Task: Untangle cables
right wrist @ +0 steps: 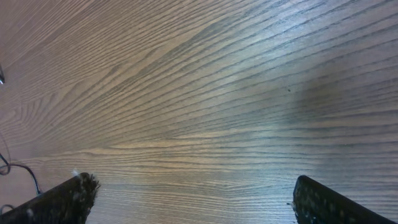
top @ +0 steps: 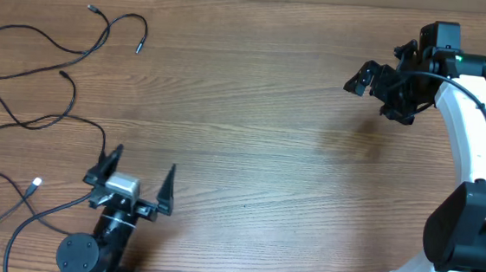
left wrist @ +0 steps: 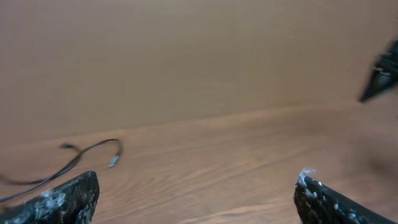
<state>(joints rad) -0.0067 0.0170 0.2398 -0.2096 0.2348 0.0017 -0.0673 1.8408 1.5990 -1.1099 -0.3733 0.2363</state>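
**Overhead view: both pincers released, cables loose on the left of the desk**

Overhead, the wood-grain desk (top: pixel 250 154) carries several thin black cables (top: pixel 73 97), all in its left third. One winds from the far left corner, its small plug ends lying apart on the bare wood. A second snakes across the middle left. A third, ending in a whitish tip (top: pixel 37 182), lies near the front left corner beside the left arm's base. The strands run as open curves rather than a tight bundle; whether any of them cross cannot be told at this size.

The left pincer (top: pixel 146 157) stands at the near edge with its jaws spread wide and nothing between them, just right of the nearest strand. The right pincer (top: pixel 368 98) hangs over the far right of the desk, well apart from every cable, likewise released and empty.

Left wrist view: between the spread fingers (left wrist: pixel 62 202) only bare wood shows, with one cable (left wrist: pixel 93 149) and its plug end farther off to the left. Right wrist view: the open fingers (right wrist: pixel 336 205) frame bare wood grain, and a short piece of cable (right wrist: pixel 18 171) shows at the left edge.
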